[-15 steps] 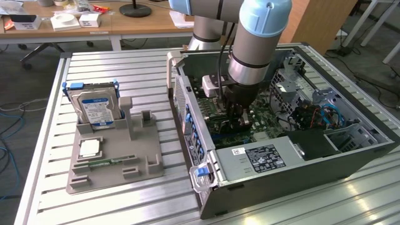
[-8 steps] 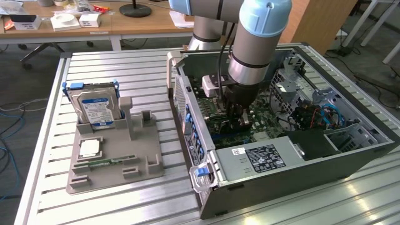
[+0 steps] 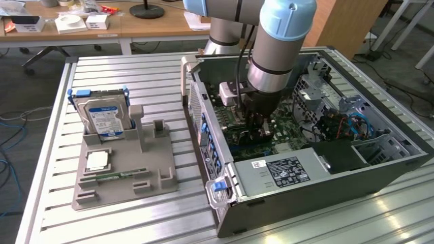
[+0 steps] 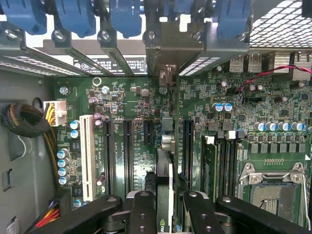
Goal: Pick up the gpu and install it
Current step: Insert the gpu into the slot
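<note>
In the wrist view the gpu [image 4: 165,170] shows edge-on as a thin dark card standing upright over the green motherboard [image 4: 136,97], between the black expansion slots. My gripper [image 4: 165,209] is shut on it, with a black finger [image 4: 142,209] pressing on each side. In the exterior view the gripper [image 3: 259,122] reaches straight down into the open computer case [image 3: 379,168], low over the motherboard, and the gpu [image 3: 261,134] is mostly hidden under it. Whether the card's edge is seated in a slot I cannot tell.
Left of the case, a grey fixture [image 3: 156,178] holds a silver hard drive [image 3: 101,114] and a green memory stick [image 3: 112,175]. Inside the case are the power supply [image 3: 285,170], a white slot [image 4: 87,156], a memory module [image 4: 209,165], the CPU socket [image 4: 273,190] and a cable bundle [image 4: 19,119].
</note>
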